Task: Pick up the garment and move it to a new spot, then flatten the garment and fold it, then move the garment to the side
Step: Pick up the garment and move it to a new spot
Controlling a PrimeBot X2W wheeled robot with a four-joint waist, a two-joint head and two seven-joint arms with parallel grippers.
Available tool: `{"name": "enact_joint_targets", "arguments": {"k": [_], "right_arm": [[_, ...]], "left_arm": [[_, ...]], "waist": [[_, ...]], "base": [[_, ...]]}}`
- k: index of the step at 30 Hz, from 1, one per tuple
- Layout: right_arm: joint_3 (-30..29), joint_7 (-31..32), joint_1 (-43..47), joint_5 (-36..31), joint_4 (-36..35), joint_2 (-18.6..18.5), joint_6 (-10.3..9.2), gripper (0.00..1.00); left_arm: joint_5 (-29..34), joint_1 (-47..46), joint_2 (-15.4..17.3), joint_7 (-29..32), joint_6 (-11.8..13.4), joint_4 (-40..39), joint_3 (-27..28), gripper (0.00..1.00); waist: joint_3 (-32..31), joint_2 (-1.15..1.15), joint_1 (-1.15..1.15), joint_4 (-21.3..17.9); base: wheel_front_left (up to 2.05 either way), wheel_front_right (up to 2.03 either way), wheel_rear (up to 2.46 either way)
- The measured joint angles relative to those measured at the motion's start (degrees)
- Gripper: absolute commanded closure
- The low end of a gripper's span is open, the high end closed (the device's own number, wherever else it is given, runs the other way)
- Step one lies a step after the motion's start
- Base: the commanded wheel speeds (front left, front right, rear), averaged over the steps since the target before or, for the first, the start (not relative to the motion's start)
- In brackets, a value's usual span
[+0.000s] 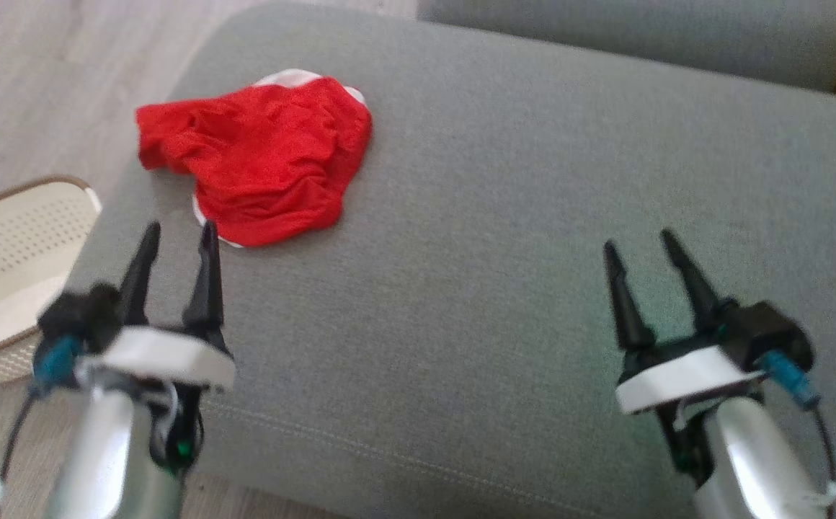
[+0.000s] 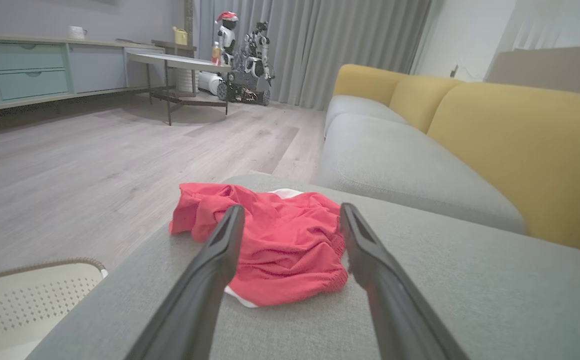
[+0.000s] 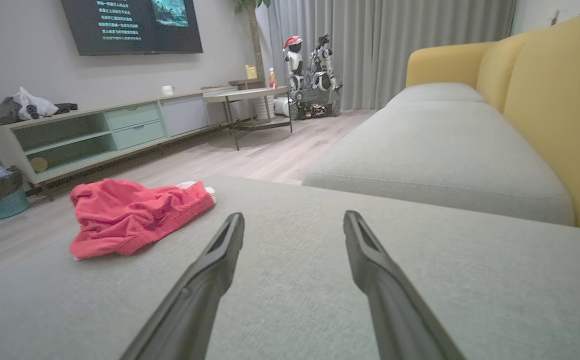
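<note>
Near the front of the grey sofa cushion (image 1: 497, 216), the left gripper (image 1: 180, 227) and the right gripper (image 1: 638, 240) both hang with fingers spread wide, holding nothing, and just beyond the left one the crumpled red garment (image 1: 259, 155) lies on the cushion.

I see the garment (image 1: 259, 155) lying on the sofa cushion (image 1: 497, 216) near its far left corner, just ahead of my left pincer (image 1: 180, 226). My right pincer (image 1: 638, 241) hovers well to the right. A basket (image 1: 14, 267) stands on the floor (image 1: 29, 86) left of the cushion.
</note>
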Motion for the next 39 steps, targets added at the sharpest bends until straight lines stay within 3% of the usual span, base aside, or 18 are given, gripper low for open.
{"name": "enact_joint_targets", "arguments": {"k": [13, 21, 30, 31, 32, 33, 39], "right_arm": [[-5.7, 3.7, -7.1, -3.5, -10.6, -1.1, -0.01, 0.0], [-5.9, 4.8, -8.7, -4.0, -13.9, -1.3, -0.01, 0.0], [-5.7, 4.8, -8.8, -4.0, -14.4, -1.2, -0.01, 0.0], [-5.7, 4.8, -8.8, -4.0, -14.4, -1.2, -0.01, 0.0], [-5.7, 4.8, -8.8, -4.0, -14.4, -1.2, -0.01, 0.0], [-5.7, 4.8, -8.8, -4.0, -14.4, -1.2, 0.0, 0.0], [-5.8, 4.7, -8.8, -4.0, -14.0, -1.2, -0.01, 0.0]], "left_arm": [[-4.6, -27.0, 8.3, 13.3, -1.3, 16.0, -5.0, 0.0], [-10.2, -34.9, 12.0, 22.3, -1.3, 23.9, -14.5, 0.0], [-11.3, -41.1, 14.2, 24.7, -1.3, 33.8, -17.5, 0.0], [-11.3, -41.5, 14.2, 25.0, -1.3, 34.9, -17.7, 0.1], [-11.3, -41.9, 14.2, 25.6, -1.3, 36.1, -17.9, 0.76], [-11.3, -41.9, 14.2, 25.7, -1.3, 36.8, -18.3, 1.0], [-11.5, -41.8, 14.2, 21.8, -1.5, 39.9, -19.7, 1.0]], "waist": [[12.3, 0.0, 0.01, -6.3], [18.1, 0.0, 0.02, -10.7], [20.7, 0.0, 0.01, -13.8], [20.7, 0.0, 0.01, -14.0], [20.7, 0.0, 0.01, -14.1], [20.6, 0.0, 0.01, -14.2], [19.1, 0.0, 0.0, -14.2]], "base": [[0.0, 0.0, 0.0], [0.0, 0.0, 0.0], [0.0, 0.0, 0.0], [0.0, 0.0, 0.0], [0.0, 0.0, 0.0], [0.0, 0.0, 0.0], [0.0, 0.0, 0.0]]}}
